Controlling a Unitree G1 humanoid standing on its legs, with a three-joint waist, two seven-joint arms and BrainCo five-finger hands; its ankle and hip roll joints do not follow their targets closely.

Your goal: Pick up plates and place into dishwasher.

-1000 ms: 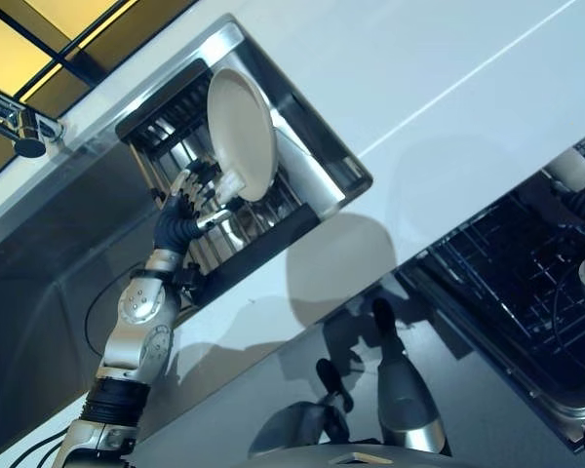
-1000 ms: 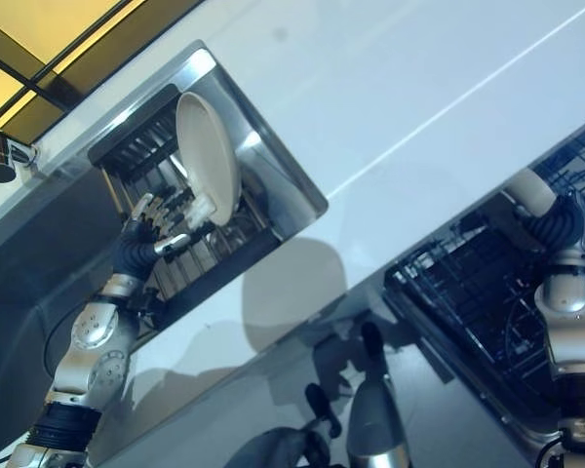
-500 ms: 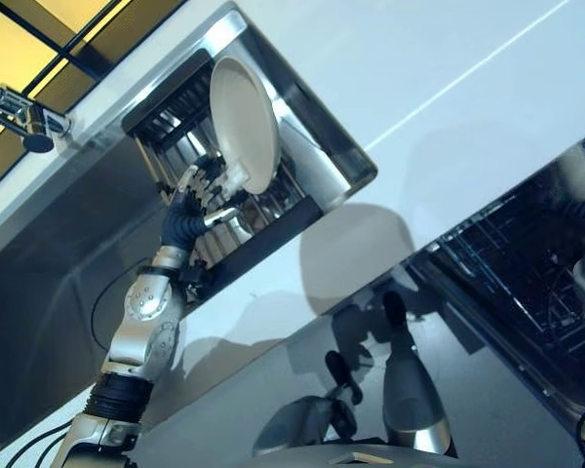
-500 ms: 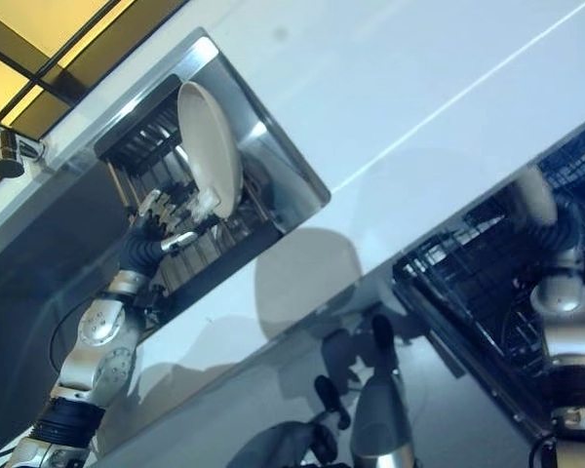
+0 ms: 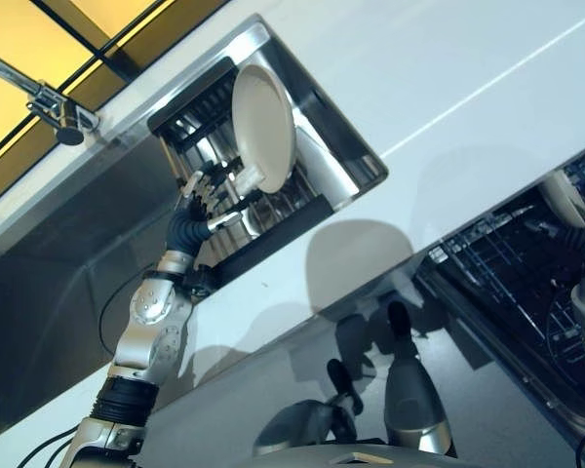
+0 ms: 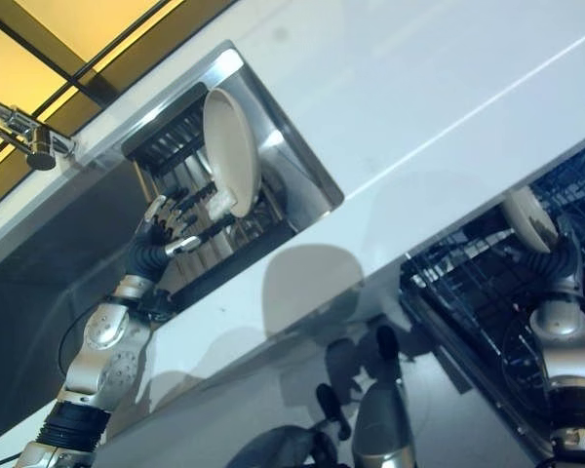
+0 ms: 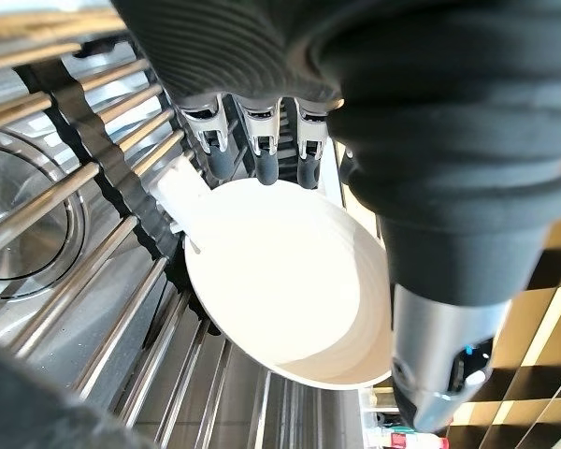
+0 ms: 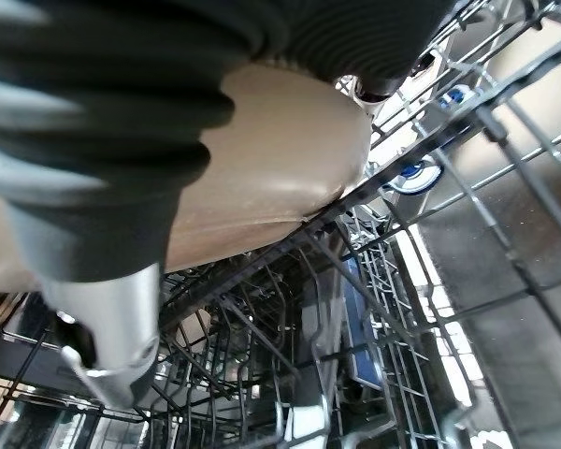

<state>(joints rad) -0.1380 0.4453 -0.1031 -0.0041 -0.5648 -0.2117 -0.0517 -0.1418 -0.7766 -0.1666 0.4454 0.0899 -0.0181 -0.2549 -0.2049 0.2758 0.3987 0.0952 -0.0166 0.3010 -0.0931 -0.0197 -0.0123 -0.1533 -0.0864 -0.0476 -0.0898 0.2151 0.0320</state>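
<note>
Step in hand: two plates are in play. The left hand [image 5: 207, 191] draws back from the cream plate [image 5: 263, 128] standing on edge in the sink drying rack [image 5: 190, 107]; the right hand [image 6: 564, 255] has let go of a second plate [image 6: 528, 218] in the dishwasher rack [image 5: 526, 283].
Left hand: fingers [image 7: 260, 148] straight and spread at the plate's lower rim, thumb apart, nothing gripped.
Right hand: in its wrist view the thumb and the hand are still close to the second plate; I judge it open, no longer clamped on that plate.
Doing it well: close thumb and fingers across the cream plate's rim before lifting, then draw it straight up out of the bars. Leave the second plate on edge between the dishwasher tines.
Containers: the drying rack holds the cream plate; the dishwasher rack holds the second plate, its other contents are unclear.
</note>
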